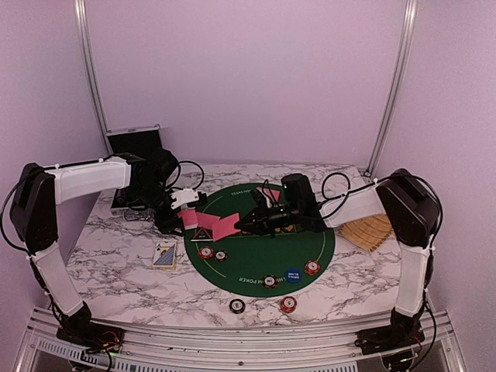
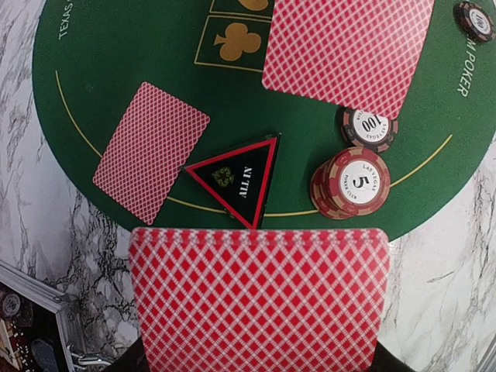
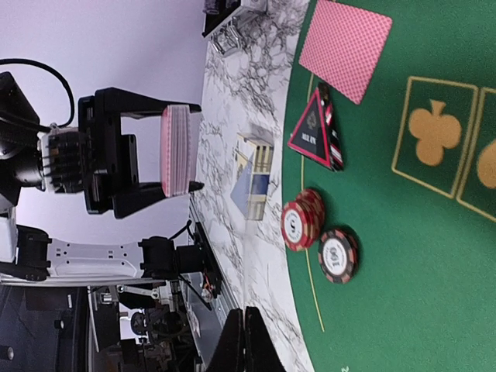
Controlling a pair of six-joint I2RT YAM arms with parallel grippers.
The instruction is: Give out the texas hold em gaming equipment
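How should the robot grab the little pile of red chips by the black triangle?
Probably by its round edge, from straight above, squeezing two opposite sides. The pile of red chips stands upright and low on the green mat, with a black chip close beside it.

Looked down from above and behind overhead; from both wrists, peered close at the same black triangular marker

Matt green felt mat, glossy marble-look table, smooth paper playing card.
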